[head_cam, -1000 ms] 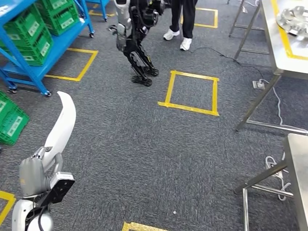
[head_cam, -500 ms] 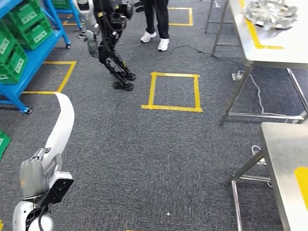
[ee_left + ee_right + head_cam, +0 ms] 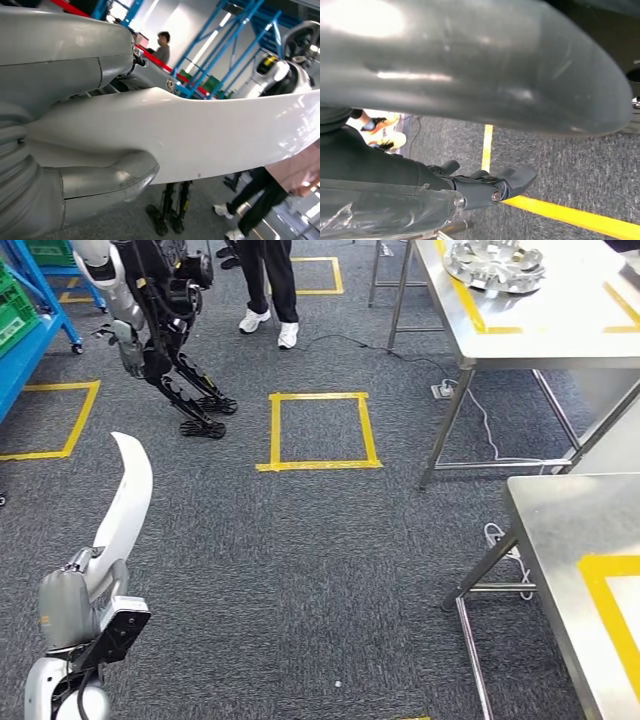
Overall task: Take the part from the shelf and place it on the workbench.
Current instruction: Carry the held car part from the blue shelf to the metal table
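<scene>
Beside steel workbenches (image 3: 573, 530) on grey carpet (image 3: 302, 560), left hand (image 3: 75, 150) grips the white part (image 3: 128, 495).

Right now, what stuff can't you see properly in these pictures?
- Left robot hand: in the left wrist view the white part it holds covers most of its fingers.
- White part's far end: cut off by that picture's edge.
- Right robot hand: a big blurred grey shape covers much of the right wrist view; whether it holds anything is unclear.
- Other robot: its top is cut off in the head view.
</scene>
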You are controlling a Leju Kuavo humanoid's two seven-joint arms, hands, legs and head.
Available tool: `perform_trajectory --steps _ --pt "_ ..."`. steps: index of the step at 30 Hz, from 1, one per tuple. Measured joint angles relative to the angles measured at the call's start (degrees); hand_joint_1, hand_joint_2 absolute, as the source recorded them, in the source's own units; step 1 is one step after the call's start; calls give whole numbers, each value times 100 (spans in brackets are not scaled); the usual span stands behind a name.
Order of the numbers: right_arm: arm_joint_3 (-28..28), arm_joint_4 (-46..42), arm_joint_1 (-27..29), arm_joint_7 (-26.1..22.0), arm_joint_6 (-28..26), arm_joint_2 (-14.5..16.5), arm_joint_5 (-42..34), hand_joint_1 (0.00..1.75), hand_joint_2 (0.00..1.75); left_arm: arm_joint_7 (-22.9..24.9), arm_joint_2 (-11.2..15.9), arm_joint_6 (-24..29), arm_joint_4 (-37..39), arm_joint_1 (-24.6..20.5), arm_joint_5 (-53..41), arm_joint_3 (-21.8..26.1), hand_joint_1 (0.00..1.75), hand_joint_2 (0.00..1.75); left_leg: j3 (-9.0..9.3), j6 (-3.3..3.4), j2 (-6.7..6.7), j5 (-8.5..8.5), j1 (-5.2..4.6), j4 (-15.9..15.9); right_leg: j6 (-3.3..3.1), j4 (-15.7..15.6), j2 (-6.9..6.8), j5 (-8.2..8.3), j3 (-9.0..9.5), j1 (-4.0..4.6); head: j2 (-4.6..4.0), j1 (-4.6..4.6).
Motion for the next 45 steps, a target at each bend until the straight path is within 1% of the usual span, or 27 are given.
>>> perform_trajectory --steps 1,2,3,6,8,10,12,13,15,17,18,19,21,23,25,26,28,30,31,32,33,34,37,39,41,43,45 --pt "0 0 -2 1 0 -1 5 0 0 -2 -1 -2 1 3 2 0 175 175 5 4 65 -7 -7 0 14 318 -43 -108 -168 -10 -1 -1" --pt "-1 0 4 2 1 -1 12 0 0 -5 -2 -3 1 4 3 0 175 175 11 3 124 -15 -10 1 24 455 -62 -113 -247 -19 -1 1" --pt "-1 0 11 3 2 -2 20 0 0 -6 -2 -5 1 4 8 0 175 175 22 -6 178 -24 -11 2 29 364 -77 -8 -209 -26 -1 1" --pt "-2 0 8 8 13 1 36 0 0 -16 -4 -15 1 3 55 2 175 175 85 -73 324 -76 -30 12 11 -753 -324 520 372 -31 -1 -1" --pt "-3 0 -11 15 25 2 43 0 0 -37 -5 -32 1 0 94 6 175 175 111 -134 399 -100 -56 23 -39 -1132 -425 637 564 -16 -1 -20" --pt "-5 -1 -14 25 49 -3 45 0 0 -49 -13 -49 1 -12 122 8 175 175 122 -196 476 -105 -51 14 -114 -1143 -316 649 544 5 -1 -34" --pt "-9 -2 -13 42 83 -8 54 0 0 -57 -30 -50 2 -41 149 18 175 175 92 -262 390 -209 -24 116 -187 -1167 -205 677 543 0 -1 -42" --pt "-9 -2 -18 51 96 -9 64 0 0 -66 -38 -50 4 -56 160 31 175 175 7 -285 284 -344 -16 320 -221 -1181 -150 692 550 -10 -1 -52" --pt "-10 -2 -27 68 113 -10 102 0 0 -81 -45 -51 19 -73 133 62 175 175 -344 -304 79 -708 -12 1054 -261 -1186 -29 701 549 -16 -1 -74" --pt "-11 -2 -29 75 124 -10 142 0 0 -83 -49 -54 44 -79 41 79 175 175 -654 -306 29 -860 -13 1618 -270 -1185 108 700 550 -14 -1 -81" --pt "-11 -2 -26 75 128 -10 161 0 0 -83 -52 -57 55 -89 4 82 175 175 -675 -301 21 -768 -10 1611 -269 -1185 179 701 554 -15 -1 -82" --pt "-11 -2 -25 75 134 -10 174 0 0 -81 -54 -62 61 -104 -14 82 175 175 -584 -295 6 -584 -6 1386 -264 -1185 249 703 560 -19 -1 -85" --pt "-11 -2 -28 73 151 -11 201 0 0 -78 -61 -78 67 -150 -23 82 175 175 -234 -279 -158 -191 15 633 -234 -1174 384 704 565 -19 -1 -96" --pt "-11 -2 -38 71 163 -12 218 0 0 -75 -69 -94 77 -191 -23 81 175 175 -2 -250 -328 -62 29 134 -173 -1164 498 709 534 -20 -1 -102" --pt "-11 -2 -24 70 167 -13 226 0 0 -73 -79 -102 87 -223 -23 80 175 175 29 -183 -307 -77 15 38 -94 -1192 590 730 492 -42 -1 -106" --pt "-11 -1 -7 70 167 -13 227 0 0 -72 -92 -103 90 -240 -23 80 175 175 37 -140 -256 -62 11 18 -59 -1190 573 727 476 -50 -1 -105" --pt "-11 0 11 70 169 -13 231 0 0 -72 -113 -104 93 -264 -23 82 175 175 57 -54 -146 -44 13 -20 -6 -954 347 573 346 -40 -1 -85" --pt "-11 0 -5 69 169 -13 233 0 0 -70 -118 -105 102 -261 -23 86 175 175 70 -4 -27 -54 -3 -31 20 -284 51 226 22 -31 -1 -72" --pt "-11 0 -13 68 169 -13 233 0 0 -69 -118 -107 108 -258 -21 88 175 175 74 8 37 -61 -13 -30 32 85 -16 74 -162 -35 -1 -73" --pt "-11 0 -16 68 169 -13 233 0 0 -70 -119 -119 116 -257 -12 89 175 175 80 11 100 -70 -20 -29 41 334 -49 8 -288 -39 -1 -75" --pt "-11 0 -13 68 170 -15 234 0 0 -75 -119 -146 123 -259 19 89 175 175 89 8 157 -80 -23 -28 48 379 -67 48 -313 -41 -1 -73" --pt "-12 0 -7 68 173 -17 238 0 0 -84 -121 -193 132 -260 73 89 175 175 107 -1 214 -95 -23 -27 51 192 -92 191 -216 -44 -1 -73" --pt "-13 -1 -12 68 189 -21 275 0 0 -81 -123 -439 146 -265 211 88 175 175 185 -67 355 -159 -44 -17 19 -908 -331 654 383 -25 -1 -77" --pt "-15 -1 -34 71 198 -22 318 0 0 -52 -115 -627 156 -274 264 86 175 175 209 -122 430 -185 -72 -9 -46 -1152 -382 686 505 2 -1 -89" --pt "-21 -1 -39 73 202 -27 351 0 0 -24 -115 -722 168 -295 316 81 175 175 221 -185 493 -206 -64 -10 -123 -1157 -259 700 485 4 -1 -92" --pt "-37 -2 -39 77 206 -32 370 0 0 8 -121 -726 186 -332 363 86 175 175 165 -250 347 -339 -41 144 -186 -1179 -153 719 492 -14 -1 -102" --pt "-51 -2 -50 82 216 -34 384 0 0 7 -121 -733 225 -358 445 114 175 175 -122 -283 115 -651 -31 731 -223 -1190 -45 731 498 -31 -1 -127"
